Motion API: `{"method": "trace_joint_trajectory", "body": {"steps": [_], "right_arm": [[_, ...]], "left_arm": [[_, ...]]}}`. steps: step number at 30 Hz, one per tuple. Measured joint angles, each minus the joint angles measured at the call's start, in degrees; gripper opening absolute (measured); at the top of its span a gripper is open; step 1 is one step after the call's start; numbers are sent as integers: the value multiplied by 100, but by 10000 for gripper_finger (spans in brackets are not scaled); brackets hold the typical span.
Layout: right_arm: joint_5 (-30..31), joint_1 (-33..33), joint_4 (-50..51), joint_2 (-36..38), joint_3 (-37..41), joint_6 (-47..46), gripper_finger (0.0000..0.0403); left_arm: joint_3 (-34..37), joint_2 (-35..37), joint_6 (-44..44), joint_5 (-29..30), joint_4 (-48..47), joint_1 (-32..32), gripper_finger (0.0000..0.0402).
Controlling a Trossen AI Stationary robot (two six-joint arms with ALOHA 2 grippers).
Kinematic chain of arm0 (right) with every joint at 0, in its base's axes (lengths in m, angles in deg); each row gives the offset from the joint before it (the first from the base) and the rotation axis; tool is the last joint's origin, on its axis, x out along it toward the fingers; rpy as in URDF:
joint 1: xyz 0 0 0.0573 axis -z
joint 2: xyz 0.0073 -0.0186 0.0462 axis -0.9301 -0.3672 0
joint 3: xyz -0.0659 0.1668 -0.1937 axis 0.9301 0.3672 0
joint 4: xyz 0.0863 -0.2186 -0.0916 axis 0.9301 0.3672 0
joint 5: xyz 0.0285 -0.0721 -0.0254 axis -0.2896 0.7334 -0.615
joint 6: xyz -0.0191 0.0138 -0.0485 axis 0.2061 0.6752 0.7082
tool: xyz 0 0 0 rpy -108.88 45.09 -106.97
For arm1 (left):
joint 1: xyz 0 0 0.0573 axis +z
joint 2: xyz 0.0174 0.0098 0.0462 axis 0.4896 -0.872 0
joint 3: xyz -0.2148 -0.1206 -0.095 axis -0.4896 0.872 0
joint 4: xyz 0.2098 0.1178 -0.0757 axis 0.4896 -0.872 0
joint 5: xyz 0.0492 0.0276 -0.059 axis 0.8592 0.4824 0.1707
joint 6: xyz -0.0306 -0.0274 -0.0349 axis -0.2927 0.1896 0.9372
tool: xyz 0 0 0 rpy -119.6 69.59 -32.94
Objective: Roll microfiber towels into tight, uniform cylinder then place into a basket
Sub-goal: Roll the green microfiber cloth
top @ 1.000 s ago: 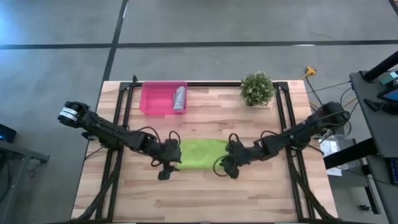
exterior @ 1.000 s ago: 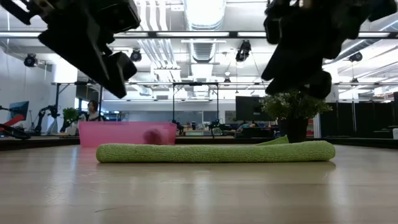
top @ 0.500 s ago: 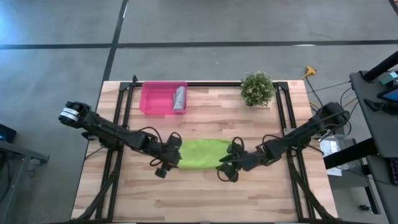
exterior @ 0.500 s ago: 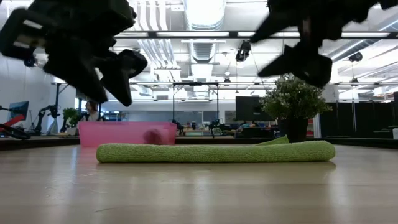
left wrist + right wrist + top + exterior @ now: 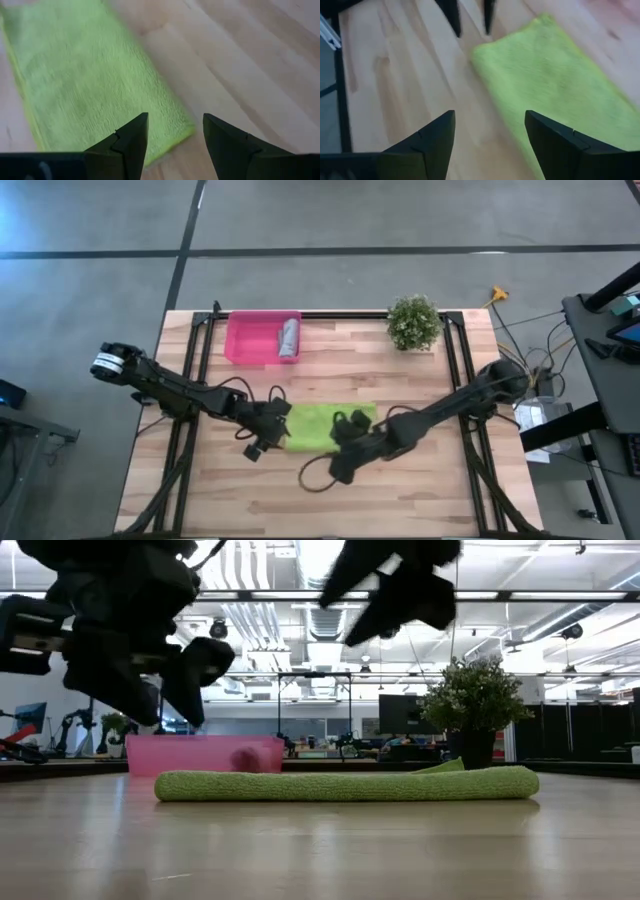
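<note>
Both our grippers hang released above the table, left gripper (image 5: 256,448) off the green towel's (image 5: 318,423) end, right gripper (image 5: 340,465) near its front edge. It lies folded flat, unrolled; the grey towel (image 5: 289,337) sits in the basket (image 5: 240,338). We risk a lopsided roll if one gripper catches only the top layer.

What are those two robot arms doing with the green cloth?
They are rolling towels for the pink basket. A grey towel, already rolled, lies in it. The green towel lies folded flat on the table. The left gripper and right gripper hover open above it, holding nothing.
</note>
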Motion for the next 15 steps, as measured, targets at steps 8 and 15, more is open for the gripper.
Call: {"method": "trace_joint_trajectory", "body": {"steps": [8, 15], "right_arm": [[-13, -11, 1312, -972, -1568, -432, 234], [1, 7, 3716, -1130, -1823, -2429, 204]], "left_arm": [[208, -520, -111, 46, 248, 76, 174], [-25, -847, 921, 381, 291, 79, 173]]}}
